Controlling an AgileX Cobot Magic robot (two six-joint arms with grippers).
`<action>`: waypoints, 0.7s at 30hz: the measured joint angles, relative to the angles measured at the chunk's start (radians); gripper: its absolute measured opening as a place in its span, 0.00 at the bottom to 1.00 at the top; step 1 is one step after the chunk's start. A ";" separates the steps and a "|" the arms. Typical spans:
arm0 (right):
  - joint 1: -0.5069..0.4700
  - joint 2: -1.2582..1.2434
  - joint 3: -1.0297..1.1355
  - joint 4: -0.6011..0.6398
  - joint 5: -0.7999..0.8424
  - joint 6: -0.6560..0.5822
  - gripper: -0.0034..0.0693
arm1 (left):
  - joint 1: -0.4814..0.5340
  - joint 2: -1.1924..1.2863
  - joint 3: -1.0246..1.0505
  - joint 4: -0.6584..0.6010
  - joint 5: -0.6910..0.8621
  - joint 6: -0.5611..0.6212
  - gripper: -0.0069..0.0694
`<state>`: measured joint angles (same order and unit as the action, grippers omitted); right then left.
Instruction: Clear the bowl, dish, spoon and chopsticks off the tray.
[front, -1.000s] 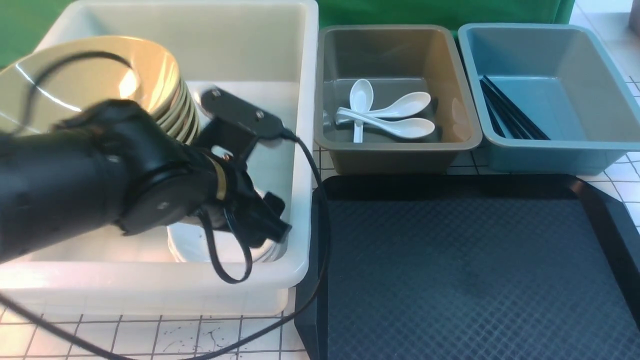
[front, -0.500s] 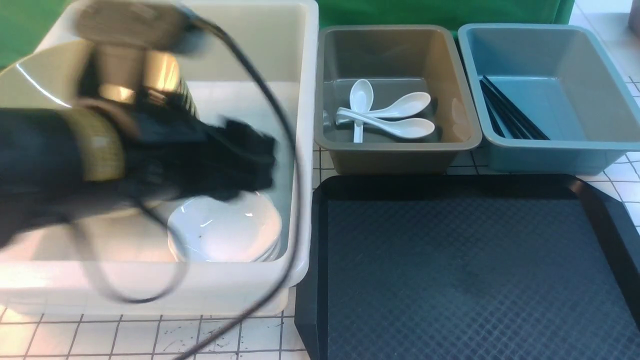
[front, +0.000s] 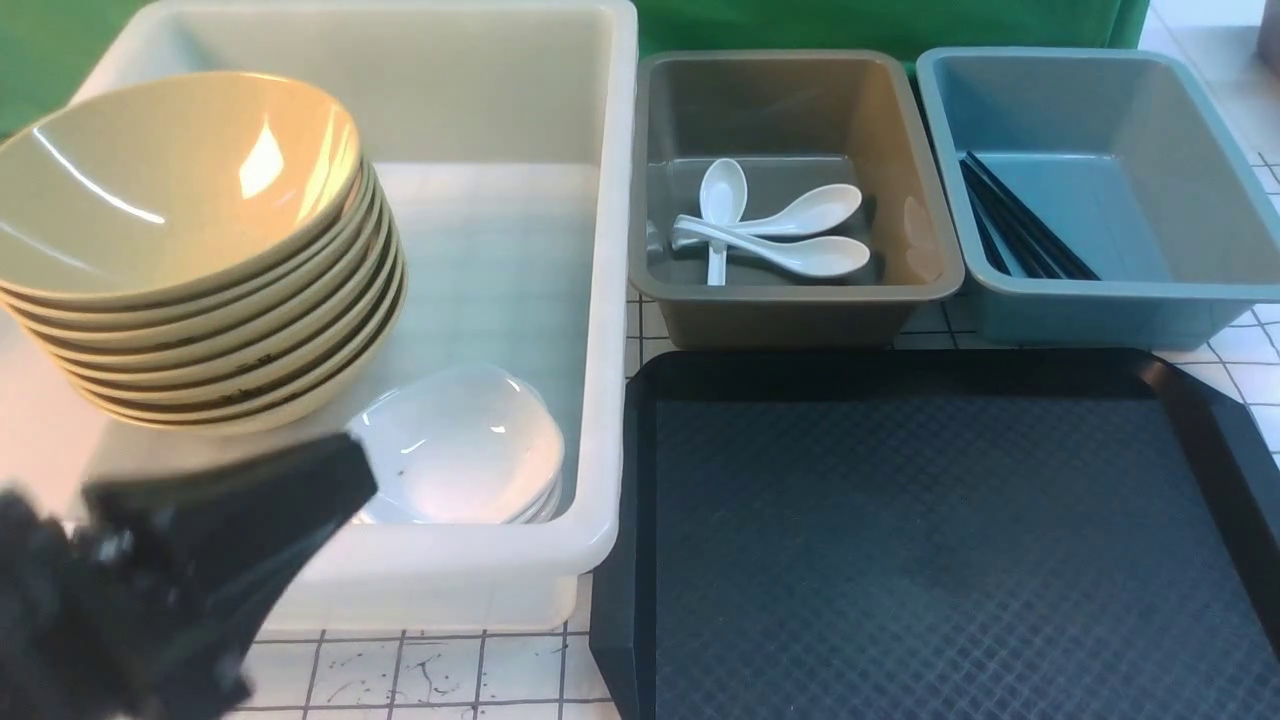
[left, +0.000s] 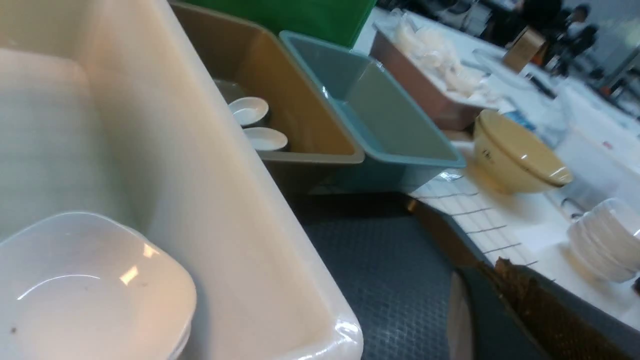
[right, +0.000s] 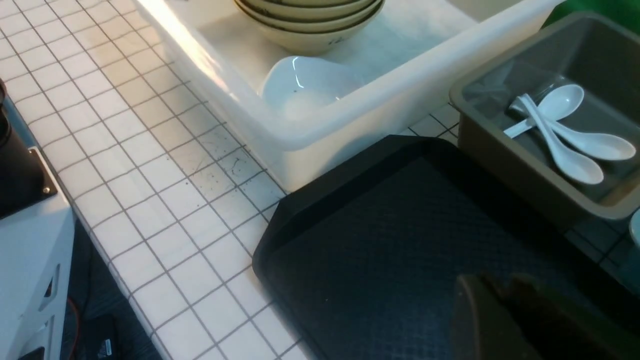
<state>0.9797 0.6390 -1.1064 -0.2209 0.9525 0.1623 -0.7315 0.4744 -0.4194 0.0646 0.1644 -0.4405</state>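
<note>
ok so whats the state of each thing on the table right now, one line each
tray: bare, nothing on it
bowls: stacked, tilted, in the white tub
white dishes: stacked in the tub beside the bowls
spoons: three lying crossed in the grey bin
chopsticks: lying in the blue bin
left gripper: shut, holding nothing, blurred
right gripper: shut, above the tray

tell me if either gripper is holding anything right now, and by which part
Nothing is held. The left gripper is shut on nothing, beside the white tub; the right gripper hangs over the bare tray.
</note>
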 joint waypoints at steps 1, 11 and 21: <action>0.000 0.000 0.000 0.000 -0.008 0.000 0.16 | -0.001 -0.025 0.036 -0.001 -0.033 0.000 0.09; 0.000 0.000 0.000 0.000 0.029 0.000 0.16 | -0.003 -0.096 0.194 -0.004 -0.136 -0.002 0.09; 0.000 0.000 0.000 -0.001 0.034 -0.004 0.17 | -0.003 -0.096 0.262 -0.004 -0.135 -0.002 0.09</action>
<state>0.9797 0.6390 -1.1064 -0.2221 0.9863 0.1582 -0.7348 0.3780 -0.1569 0.0602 0.0292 -0.4427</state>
